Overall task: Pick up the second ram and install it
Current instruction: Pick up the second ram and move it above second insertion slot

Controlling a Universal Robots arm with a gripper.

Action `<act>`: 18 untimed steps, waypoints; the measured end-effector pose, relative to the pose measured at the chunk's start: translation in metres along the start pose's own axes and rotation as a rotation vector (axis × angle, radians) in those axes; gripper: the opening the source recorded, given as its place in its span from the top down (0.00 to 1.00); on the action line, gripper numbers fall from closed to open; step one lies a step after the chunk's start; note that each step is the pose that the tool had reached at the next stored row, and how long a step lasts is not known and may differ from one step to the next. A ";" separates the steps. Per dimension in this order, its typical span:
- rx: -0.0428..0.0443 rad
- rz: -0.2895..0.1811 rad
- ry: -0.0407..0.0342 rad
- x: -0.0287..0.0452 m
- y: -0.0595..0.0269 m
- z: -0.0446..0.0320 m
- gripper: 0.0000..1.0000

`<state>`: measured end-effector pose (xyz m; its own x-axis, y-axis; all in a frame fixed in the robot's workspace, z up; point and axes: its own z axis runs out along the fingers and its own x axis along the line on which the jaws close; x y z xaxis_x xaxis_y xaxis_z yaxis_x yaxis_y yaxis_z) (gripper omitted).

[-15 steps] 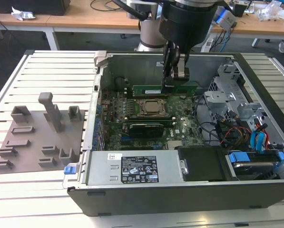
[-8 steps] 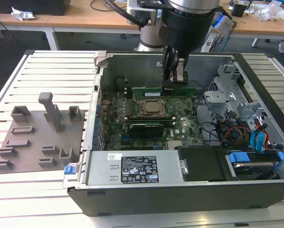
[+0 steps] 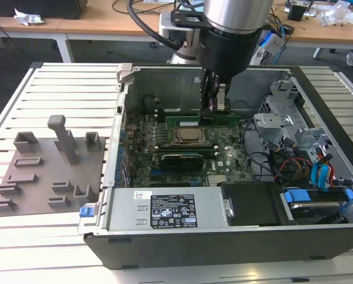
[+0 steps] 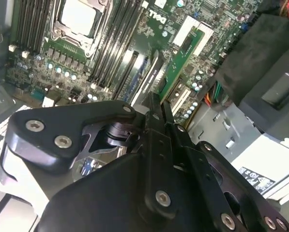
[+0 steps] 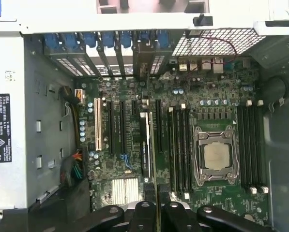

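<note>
Clearance looks decent: the case (image 3: pixel 164 83) walls stand well apart from the gripper (image 3: pixel 215 108), with the drive cage (image 3: pixel 277 121) and its cables off to the exterior view's right of the CPU socket (image 3: pixel 187 136). The gripper is clamped on the second ram (image 3: pixel 185 110), a thin green stick with dark chips, held level over the board beside the CPU socket. Can't tell if it touches a slot. The second wrist view shows its green face, and the first wrist view catches it edge-on just beside a dark stick (image 5: pixel 145 145) standing in a slot.
</note>
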<state>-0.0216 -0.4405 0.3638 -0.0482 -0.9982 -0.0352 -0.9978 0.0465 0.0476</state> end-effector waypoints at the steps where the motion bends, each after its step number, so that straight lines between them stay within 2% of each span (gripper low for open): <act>1: -0.0001 0.000 -0.0005 -0.0015 -0.0003 0.0029 0.86; 4: -0.0006 0.000 -0.0082 -0.0058 -0.0004 0.0079 0.86; 6: -0.0020 -0.002 -0.0396 -0.0110 -0.0003 0.0113 0.86; 7: -0.0024 -0.002 -0.0488 -0.0146 -0.0002 0.0134 0.86; 9: -0.0025 -0.002 -0.0511 -0.0201 -0.0002 0.0184 0.86; 14: -0.0025 -0.003 -0.0511 -0.0276 -0.0006 0.0342 0.86; 18: -0.0026 -0.002 -0.0511 -0.0277 -0.0005 0.0342 0.86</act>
<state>-0.0213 -0.4116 0.3306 -0.0481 -0.9951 -0.0862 -0.9978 0.0439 0.0500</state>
